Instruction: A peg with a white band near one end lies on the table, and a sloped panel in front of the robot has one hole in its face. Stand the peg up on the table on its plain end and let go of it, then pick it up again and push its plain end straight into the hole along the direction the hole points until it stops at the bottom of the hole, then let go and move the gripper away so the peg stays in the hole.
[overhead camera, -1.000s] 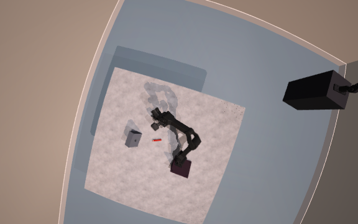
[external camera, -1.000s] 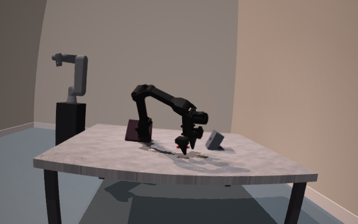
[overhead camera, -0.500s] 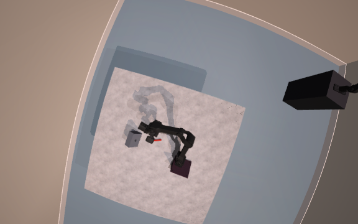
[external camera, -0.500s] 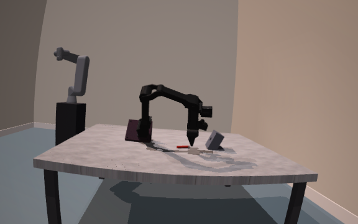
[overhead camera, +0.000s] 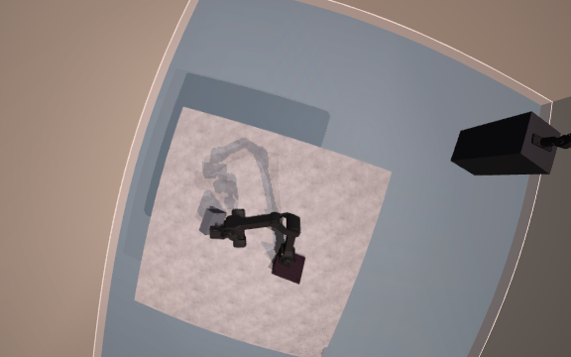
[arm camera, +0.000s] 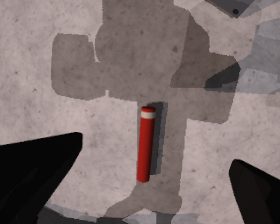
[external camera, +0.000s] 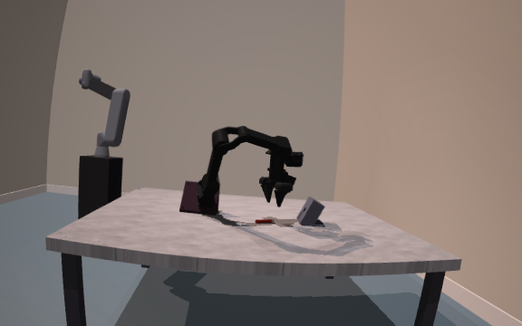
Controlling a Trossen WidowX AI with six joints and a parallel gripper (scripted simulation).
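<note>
The red peg (external camera: 264, 221) (arm camera: 145, 145) lies flat on the table, its white band near the end farther up in the wrist view. It is hidden under the arm in the top view. My gripper (external camera: 274, 204) (arm camera: 156, 154) is open and empty, pointing down above the table. In the wrist view the peg lies between the two widely spread fingertips, below them, roughly lengthwise and slightly tilted. The grey sloped panel (overhead camera: 212, 221) (external camera: 312, 212) stands beyond the peg from the arm's base. A dark hole shows in its face in the exterior view; only its corner (arm camera: 226, 5) shows in the wrist view.
A dark purple block (overhead camera: 292, 273) (external camera: 189, 196) stands at the arm's base on the speckled table (overhead camera: 335, 198) (external camera: 152, 244). Another arm (external camera: 118, 118) stands on a black pedestal (overhead camera: 494, 144) (external camera: 100, 186) away from the table. Shadows of my arm cross the table.
</note>
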